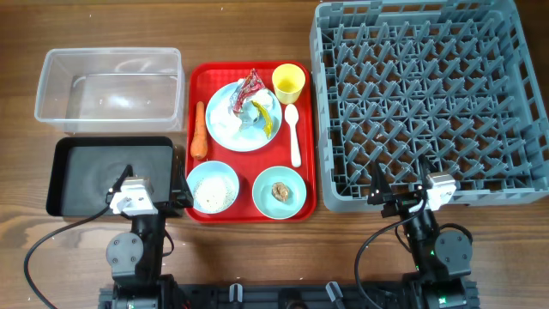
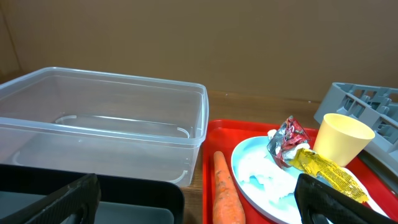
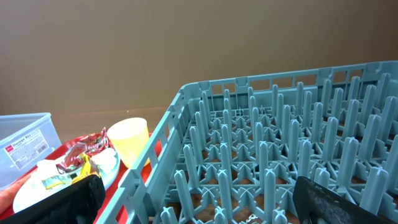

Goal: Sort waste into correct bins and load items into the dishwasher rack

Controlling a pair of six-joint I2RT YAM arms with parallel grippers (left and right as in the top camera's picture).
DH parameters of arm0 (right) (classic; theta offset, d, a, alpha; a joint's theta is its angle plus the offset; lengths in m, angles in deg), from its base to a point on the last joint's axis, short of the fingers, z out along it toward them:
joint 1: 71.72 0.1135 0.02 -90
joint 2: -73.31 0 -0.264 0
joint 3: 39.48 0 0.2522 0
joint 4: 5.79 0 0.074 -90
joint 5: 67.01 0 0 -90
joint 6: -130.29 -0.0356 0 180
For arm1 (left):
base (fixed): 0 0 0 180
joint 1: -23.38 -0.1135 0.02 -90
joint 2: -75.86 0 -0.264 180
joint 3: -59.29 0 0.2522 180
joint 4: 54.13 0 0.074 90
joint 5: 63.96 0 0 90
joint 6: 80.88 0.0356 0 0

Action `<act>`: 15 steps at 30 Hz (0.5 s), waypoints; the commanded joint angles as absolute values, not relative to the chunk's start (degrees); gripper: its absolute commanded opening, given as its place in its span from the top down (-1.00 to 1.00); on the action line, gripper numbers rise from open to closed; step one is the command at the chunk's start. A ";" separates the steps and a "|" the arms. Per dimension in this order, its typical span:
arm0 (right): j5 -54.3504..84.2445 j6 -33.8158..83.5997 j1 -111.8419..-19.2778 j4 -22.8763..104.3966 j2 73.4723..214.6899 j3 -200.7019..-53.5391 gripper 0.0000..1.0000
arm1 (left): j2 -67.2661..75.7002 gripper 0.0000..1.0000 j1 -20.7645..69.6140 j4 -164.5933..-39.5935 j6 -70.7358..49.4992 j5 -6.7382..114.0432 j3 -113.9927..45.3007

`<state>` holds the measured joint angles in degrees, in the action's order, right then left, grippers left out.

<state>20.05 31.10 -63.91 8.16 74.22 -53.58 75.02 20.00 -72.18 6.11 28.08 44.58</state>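
Observation:
On the red tray, a pale blue plate (image 1: 242,120) carries crumpled white paper, a red-silver wrapper (image 1: 251,88) and a yellow wrapper (image 1: 267,117). Beside it lie an orange carrot (image 1: 199,130), a yellow cup (image 1: 288,82) and a white spoon (image 1: 293,136). A light blue bowl (image 1: 213,186) holds rice; a green bowl (image 1: 279,192) holds a brown lump. The clear tub (image 1: 107,86) and black tray (image 1: 81,176) stand left, the grey rack (image 1: 429,103) right. My left gripper (image 1: 156,184) hangs open over the right part of the black tray, empty (image 2: 199,208). My right gripper (image 1: 401,178) is open over the rack's near edge (image 3: 202,205).
The red serving tray (image 1: 196,77) sits between the bins and the rack. In the left wrist view the carrot (image 2: 225,193) points away from me, with the plate (image 2: 249,163) and cup (image 2: 341,138) to its right. Bare wooden table lies along the near edge.

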 commanded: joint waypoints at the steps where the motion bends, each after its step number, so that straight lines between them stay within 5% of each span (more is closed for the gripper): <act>1: 20.38 31.21 -63.87 7.85 74.32 -53.54 -1.00 | 75.26 -1.00 20.28 -72.12 7.21 28.39 45.17; 15: 20.38 31.23 -63.87 7.85 74.32 -53.54 -0.99 | 75.26 -1.00 20.28 -72.12 7.21 28.36 45.17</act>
